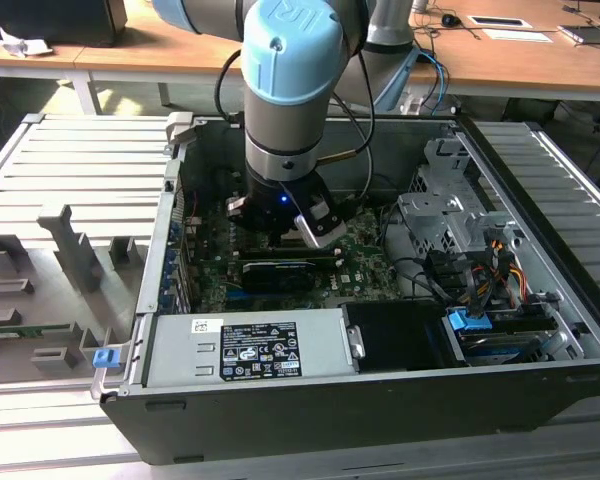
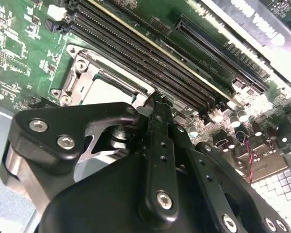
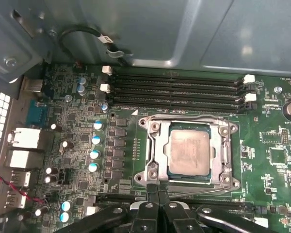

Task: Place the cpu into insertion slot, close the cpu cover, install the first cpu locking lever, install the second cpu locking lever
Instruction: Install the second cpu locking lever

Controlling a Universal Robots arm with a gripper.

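End effector (image 3: 156, 194), black, fingers pressed together and empty, was poised at the silver square cpu cover's (image 3: 150, 170) edge; pale silvery-grey cpu (image 3: 189, 151) was seated in the insertion slot (image 3: 209, 171), retained flat.

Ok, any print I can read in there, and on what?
Legible: 'UR' on the robot arm's blue cap.
White label on the grey power supply box: print too small to read.
White letters on the long black card: cut off, unreadable.
Silvery square cpu: markings too faint.
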